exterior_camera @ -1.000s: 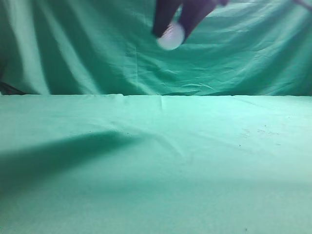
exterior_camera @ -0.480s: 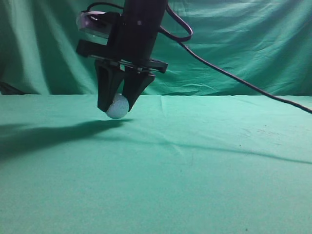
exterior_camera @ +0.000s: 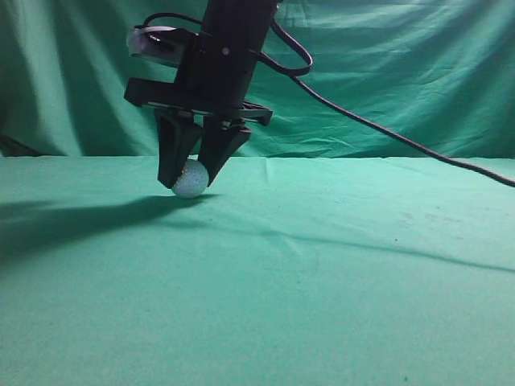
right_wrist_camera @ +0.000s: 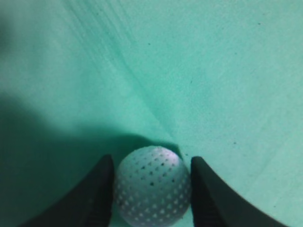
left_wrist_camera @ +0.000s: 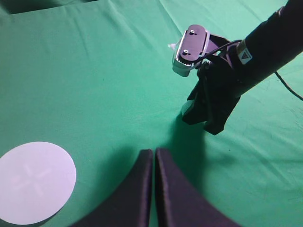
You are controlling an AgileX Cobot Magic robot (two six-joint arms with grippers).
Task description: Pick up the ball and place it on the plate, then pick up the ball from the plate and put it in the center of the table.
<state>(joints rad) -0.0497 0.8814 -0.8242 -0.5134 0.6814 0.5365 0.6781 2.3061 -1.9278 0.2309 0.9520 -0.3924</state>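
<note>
Ball (right_wrist_camera: pixel 152 185) sits clamped between right fingers (right_wrist_camera: pixel 100 189), touching table (exterior_camera: pixel 322 281).

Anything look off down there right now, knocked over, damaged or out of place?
Nothing stands out. The right gripper holds the ball low over the table, whose green cloth is only slightly wrinkled. The plate lies flat, bare and intact. The left gripper is shut, empty, well clear.

Draped green backdrop (exterior_camera: pixel 418 72) behind
</note>
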